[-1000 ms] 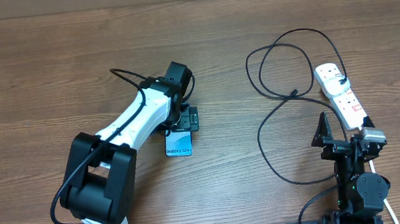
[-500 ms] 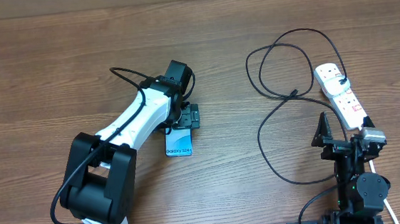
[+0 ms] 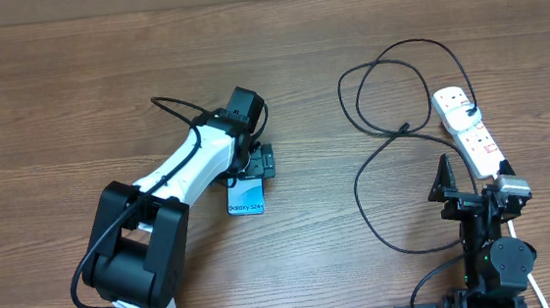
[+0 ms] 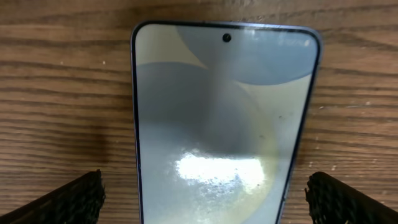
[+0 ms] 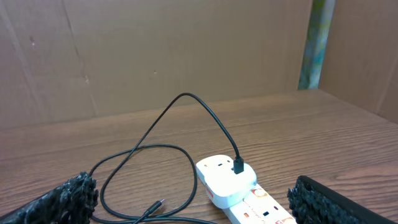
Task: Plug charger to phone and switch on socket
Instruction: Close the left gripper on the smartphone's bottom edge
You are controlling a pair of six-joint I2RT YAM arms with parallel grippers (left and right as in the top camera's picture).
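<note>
Overhead: fixed, looks straight down on the counter point(image 3: 52, 73), far enough back to take in both arms (bases at the bottom edge). Left wrist: points down, very close, phone point(image 4: 224, 124) fills most of the frame, left claw point(image 4: 208, 202) tips in the bottom corners. Right wrist: low, near level across the counter toward a brown wall point(image 5: 155, 50), socket point(image 5: 233, 183) close in front. Overhead shares the phone with left wrist and the socket with right wrist.

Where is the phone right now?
In the overhead view the phone lies flat on the left side of the table, between the open fingers of the left end effector, far from the power strip on the right.
</note>
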